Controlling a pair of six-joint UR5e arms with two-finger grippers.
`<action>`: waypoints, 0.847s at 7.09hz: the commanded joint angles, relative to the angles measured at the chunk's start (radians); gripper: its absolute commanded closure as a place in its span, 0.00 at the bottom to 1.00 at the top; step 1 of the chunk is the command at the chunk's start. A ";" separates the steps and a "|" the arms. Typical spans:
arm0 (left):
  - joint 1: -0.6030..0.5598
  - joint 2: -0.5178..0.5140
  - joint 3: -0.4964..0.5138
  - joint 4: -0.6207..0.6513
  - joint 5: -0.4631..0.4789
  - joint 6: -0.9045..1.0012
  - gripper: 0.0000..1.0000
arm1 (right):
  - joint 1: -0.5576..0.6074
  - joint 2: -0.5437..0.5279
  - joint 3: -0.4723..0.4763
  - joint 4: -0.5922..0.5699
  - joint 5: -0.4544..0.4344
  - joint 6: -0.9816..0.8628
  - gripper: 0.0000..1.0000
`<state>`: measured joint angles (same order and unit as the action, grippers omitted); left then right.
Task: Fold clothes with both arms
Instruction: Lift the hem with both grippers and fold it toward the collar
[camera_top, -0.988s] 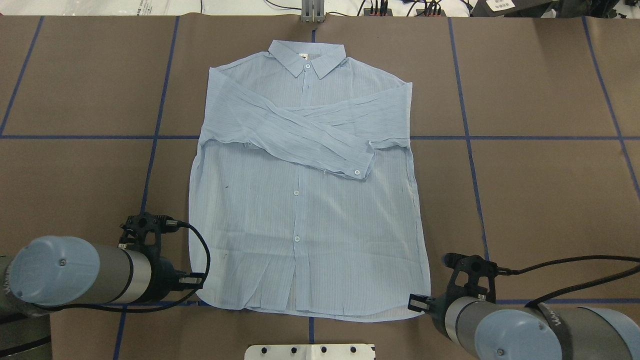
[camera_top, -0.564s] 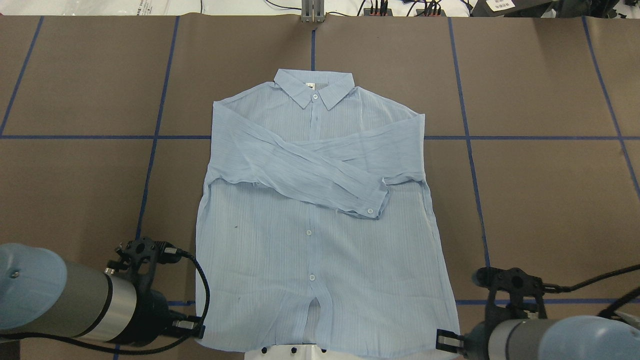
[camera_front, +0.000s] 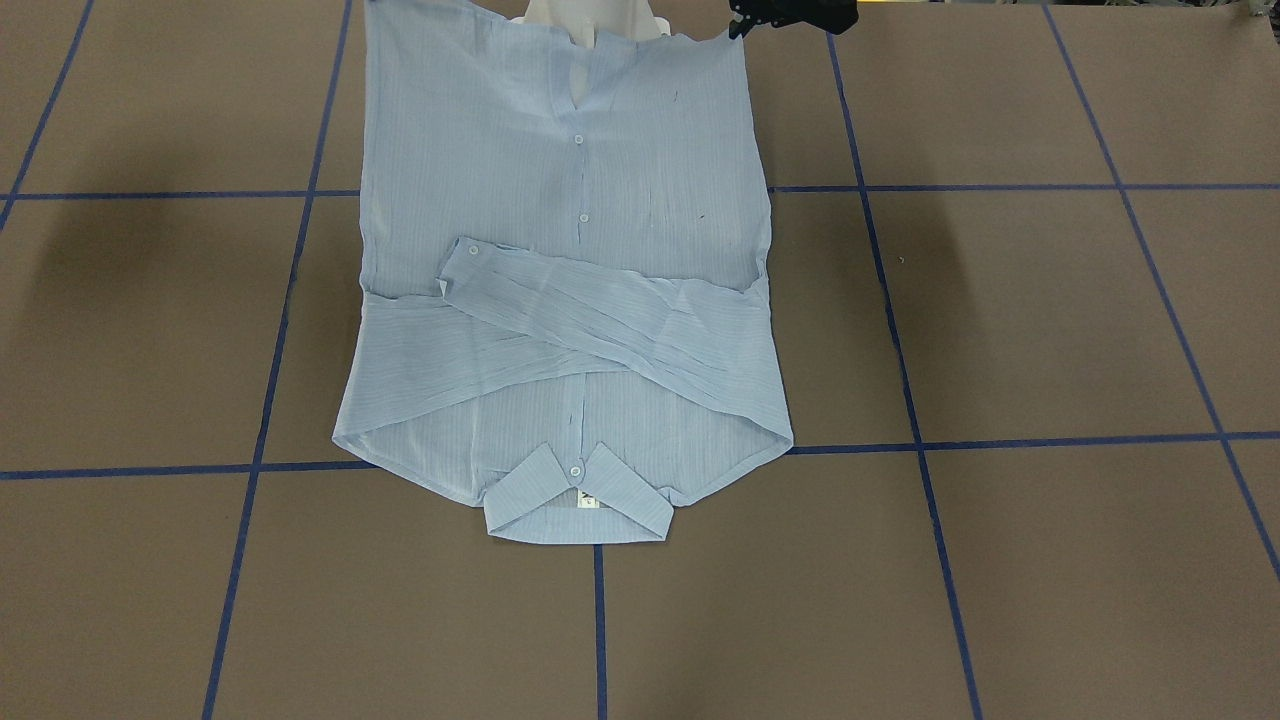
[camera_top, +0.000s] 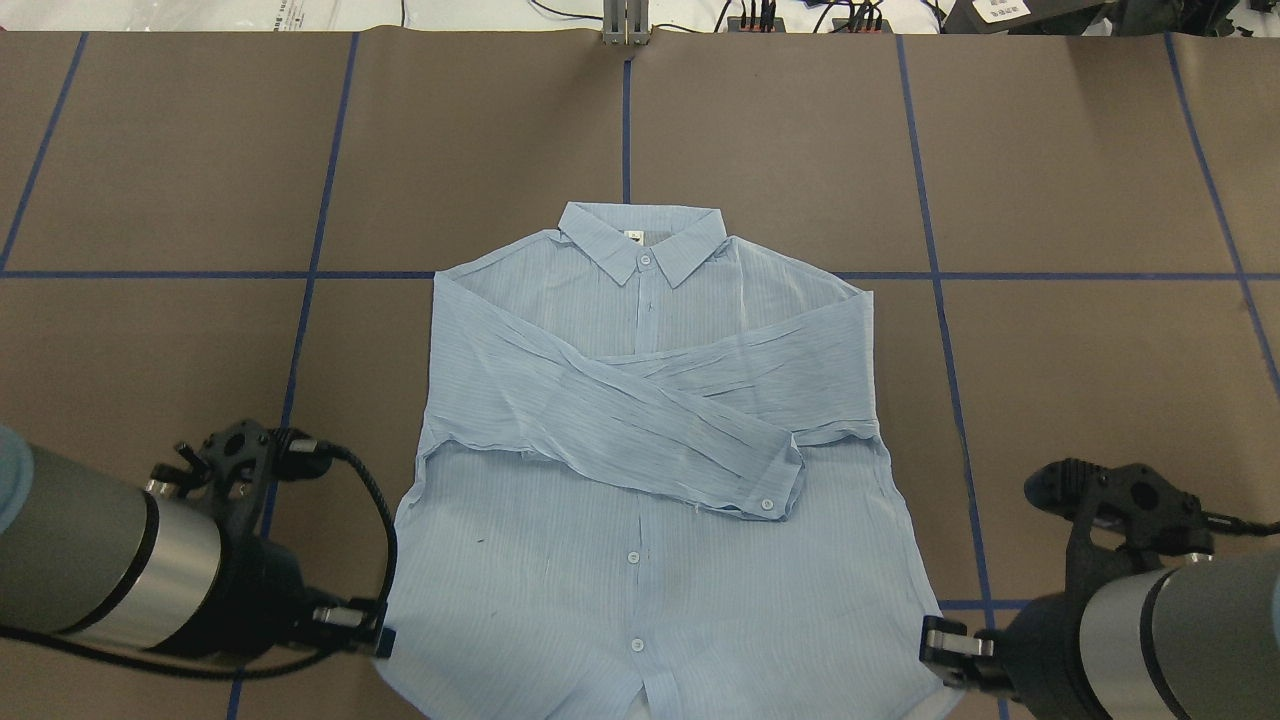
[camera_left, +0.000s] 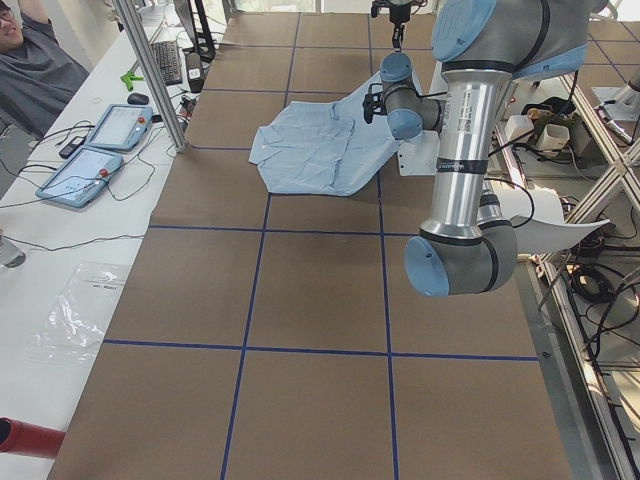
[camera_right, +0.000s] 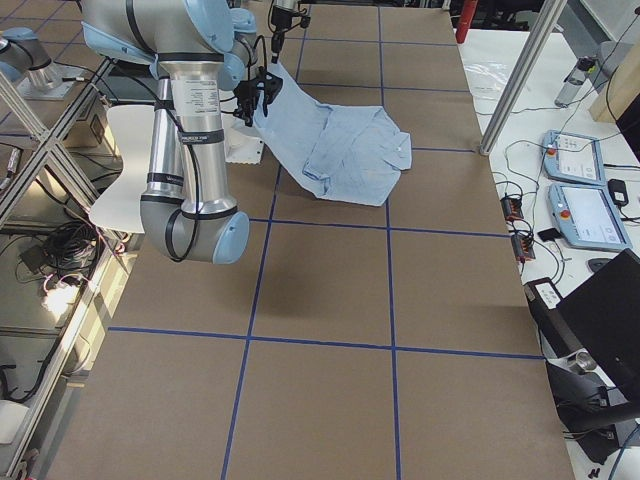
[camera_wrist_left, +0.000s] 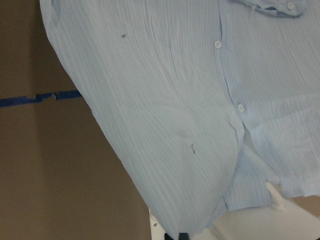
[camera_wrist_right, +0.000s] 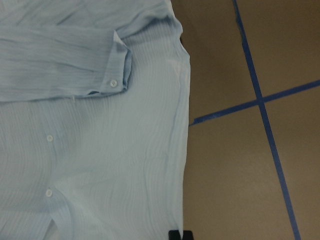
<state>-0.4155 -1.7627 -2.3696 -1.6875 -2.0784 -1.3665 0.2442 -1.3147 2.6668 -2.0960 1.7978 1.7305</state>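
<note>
The clothes are one light blue striped shirt (camera_top: 650, 450), front up, with its collar (camera_top: 642, 240) pointing away from the robot and both sleeves crossed over the chest. My left gripper (camera_top: 383, 640) is shut on the shirt's left hem corner, and a dark fingertip (camera_wrist_left: 182, 236) shows where the fabric converges. My right gripper (camera_top: 928, 650) is shut on the right hem corner, with its fingertip (camera_wrist_right: 179, 235) at the cloth edge. The hem end hangs lifted and slopes up to the grippers, while the collar end (camera_front: 578, 505) lies on the table. In the front view only the left gripper (camera_front: 790, 15) shows.
The brown table (camera_top: 1100, 400) carries a grid of blue tape lines (camera_top: 940, 300). The white pedestal base (camera_front: 590, 20) sits under the raised hem. A metal post (camera_top: 625, 20) stands at the far edge. Teach pendants (camera_left: 100, 150) and a seated person (camera_left: 30, 60) are beside the table.
Both grippers have pulled back toward the robot's base with the hem corners. The whole shirt has slid toward the robot, its collar going from the far edge to mid-table.
</note>
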 joint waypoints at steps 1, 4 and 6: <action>-0.209 -0.154 0.175 0.005 0.004 0.004 1.00 | 0.229 0.122 -0.175 -0.006 0.003 -0.140 1.00; -0.347 -0.262 0.298 0.000 0.085 0.047 1.00 | 0.464 0.196 -0.379 0.095 0.014 -0.331 1.00; -0.345 -0.329 0.456 -0.009 0.165 0.105 1.00 | 0.484 0.201 -0.552 0.268 0.018 -0.332 1.00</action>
<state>-0.7579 -2.0569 -2.0033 -1.6910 -1.9584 -1.3045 0.7133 -1.1186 2.2212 -1.9324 1.8153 1.4041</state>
